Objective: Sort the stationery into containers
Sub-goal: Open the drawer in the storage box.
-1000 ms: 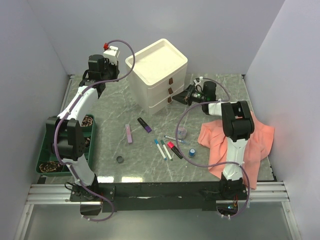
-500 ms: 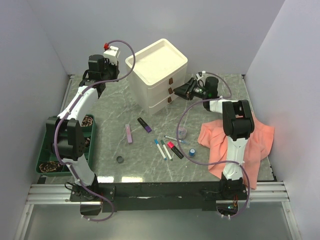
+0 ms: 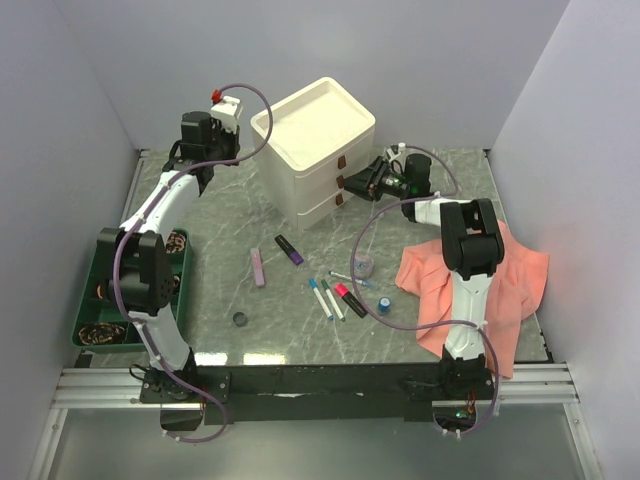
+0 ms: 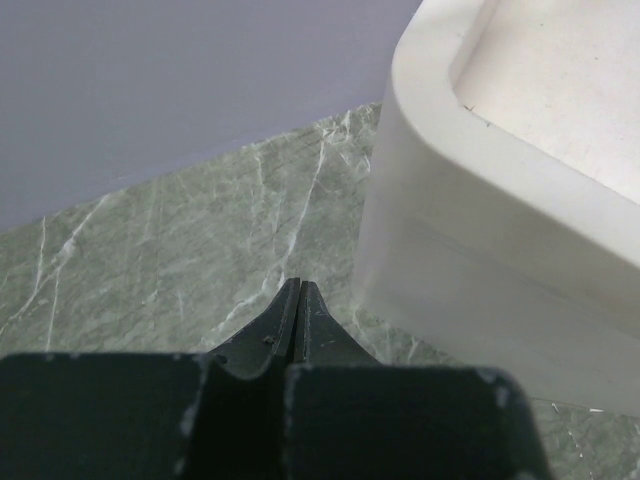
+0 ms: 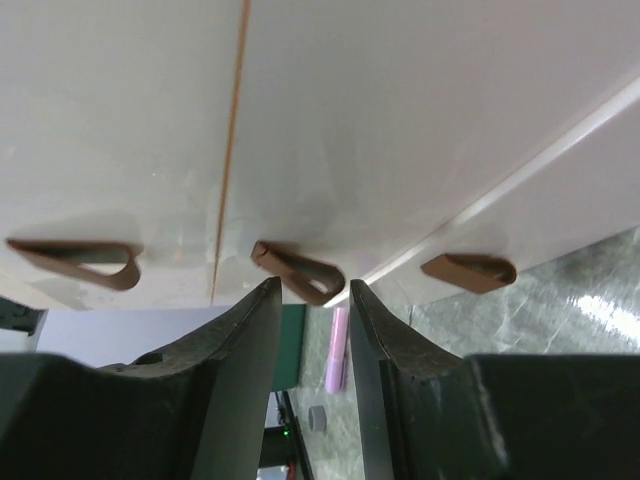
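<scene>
The cream-white drawer box (image 3: 315, 150) stands at the back centre, with brown pull tabs (image 3: 343, 182) on its front. My right gripper (image 3: 353, 181) is open at the front of the drawers. In the right wrist view its fingertips (image 5: 262, 300) stand either side of the middle pull tab (image 5: 298, 275), gripper (image 5: 308, 295) not closed on it. My left gripper (image 4: 300, 292) is shut and empty, high beside the box's left side (image 4: 470, 260). On the table lie a lilac highlighter (image 3: 258, 267), purple highlighter (image 3: 289, 249), blue-capped pens (image 3: 326, 298), red-and-black marker (image 3: 348, 299), tape roll (image 3: 364, 265), vial (image 3: 384, 304) and dark disc (image 3: 240, 319).
A green tray (image 3: 95, 300) with brown items sits at the left edge. The salmon-pink cloth (image 3: 500, 280) lies under the right arm at the right. Grey walls close in the back and both sides.
My right gripper has moved slightly at the middle pull tab. The left arm has shifted slightly. The stationery has not moved.
</scene>
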Available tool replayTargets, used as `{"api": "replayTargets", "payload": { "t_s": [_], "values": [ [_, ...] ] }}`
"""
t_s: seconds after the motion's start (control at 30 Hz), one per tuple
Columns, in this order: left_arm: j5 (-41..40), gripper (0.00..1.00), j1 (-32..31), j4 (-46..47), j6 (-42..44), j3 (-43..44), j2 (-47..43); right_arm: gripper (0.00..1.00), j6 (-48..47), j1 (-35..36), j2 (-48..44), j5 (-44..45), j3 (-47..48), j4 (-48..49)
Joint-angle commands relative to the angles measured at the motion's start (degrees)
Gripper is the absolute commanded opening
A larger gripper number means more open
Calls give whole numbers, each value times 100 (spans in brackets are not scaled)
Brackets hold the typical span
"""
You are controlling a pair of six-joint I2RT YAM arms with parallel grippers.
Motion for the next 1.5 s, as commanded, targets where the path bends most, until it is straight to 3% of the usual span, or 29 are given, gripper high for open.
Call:
{"api": "replayTargets", "payload": {
  "t_s": [0.0,1.1,1.2,1.27,1.47],
  "values": [
    [-29,1,3,194,52,274,-6,41,3,65,161,46,290,139],
    [59,1,-84,194,26,248,38,36,363,100,-287,-51,35,675],
    [59,1,-93,211,26,256,47,31,355,100,-287,-94,8,684],
    [33,1,-111,212,35,257,47,22,337,109,-287,-103,-18,710],
    [15,1,-120,203,61,248,38,13,328,100,-339,-147,-79,798]
  ]
}}
